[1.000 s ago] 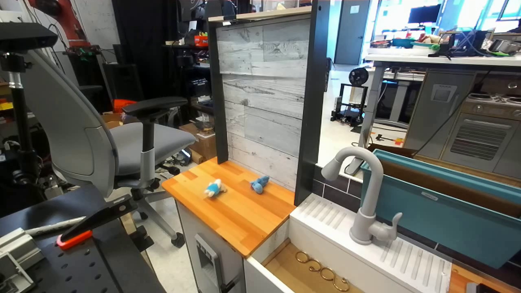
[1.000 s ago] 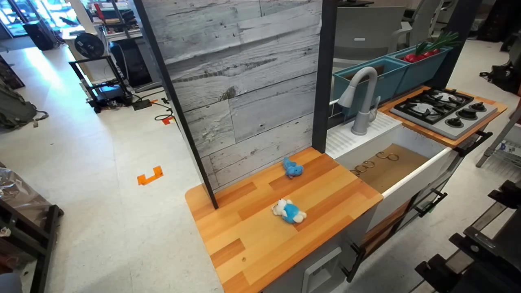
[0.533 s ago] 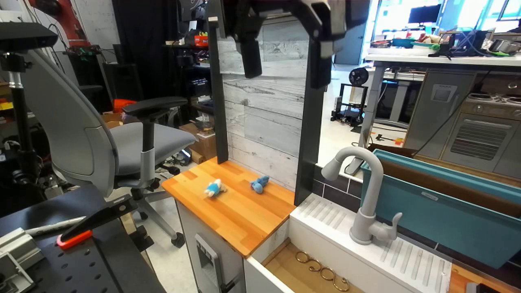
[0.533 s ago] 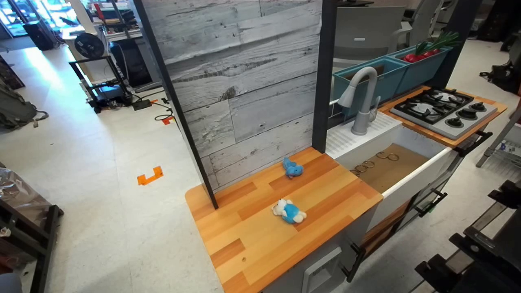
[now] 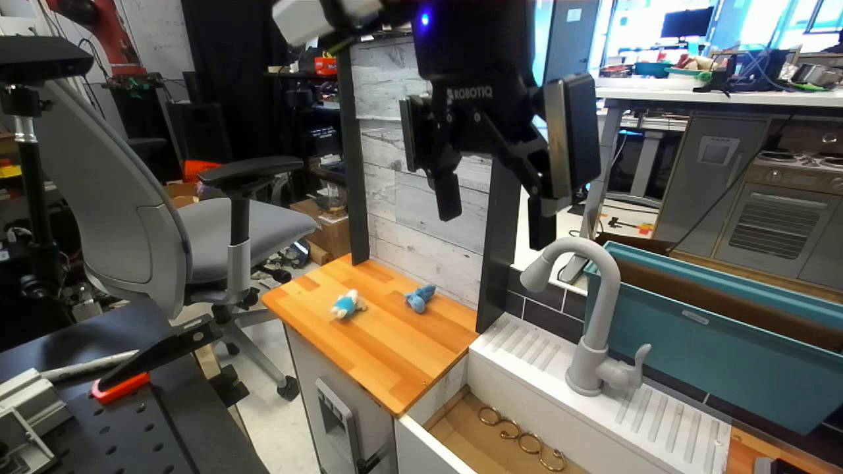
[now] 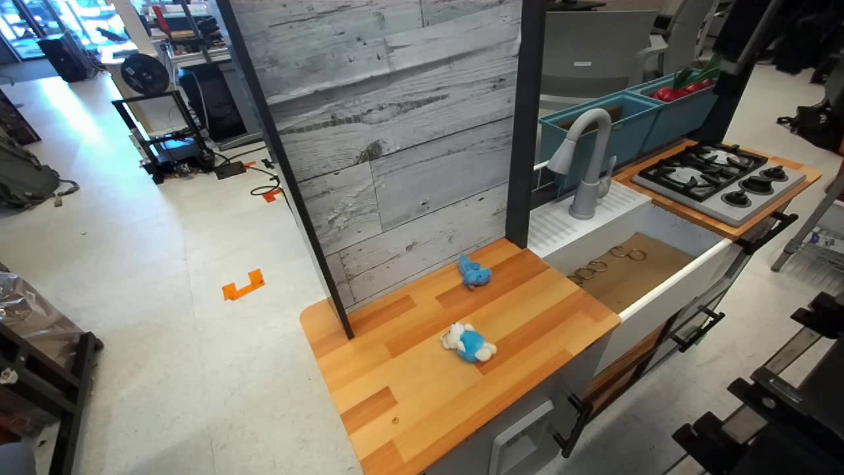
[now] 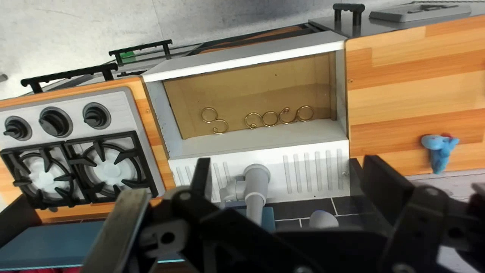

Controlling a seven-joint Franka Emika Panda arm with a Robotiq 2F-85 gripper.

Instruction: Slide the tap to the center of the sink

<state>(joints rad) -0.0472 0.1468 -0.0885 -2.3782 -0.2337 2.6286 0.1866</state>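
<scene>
The grey tap point(image 5: 596, 342) stands upright on the pale ribbed back rim of the sink point(image 5: 527, 345). Its arched spout points sideways along the rim, toward the wooden counter's side, not over the basin. It also shows in an exterior view point(image 6: 585, 188) and, from above, in the wrist view point(image 7: 257, 182), where my gripper hides part of the spout. The sink basin has a brownish floor point(image 7: 246, 85). My gripper point(image 5: 496, 217) is open and empty, high above the tap and apart from it. In the wrist view my fingers point(image 7: 288, 170) are spread wide.
Several gold rings point(image 7: 269, 118) lie in the basin. A blue toy point(image 5: 420, 298) and a white-and-blue toy point(image 5: 347, 305) lie on the wooden counter point(image 5: 382, 342). A stove point(image 6: 719, 181), teal planters point(image 5: 711, 336) and a dark post point(image 5: 498, 217) stand around the sink.
My gripper has come into view from the top in an exterior view and moved down toward the tap, staying open. The tap, sink and toys have not moved.
</scene>
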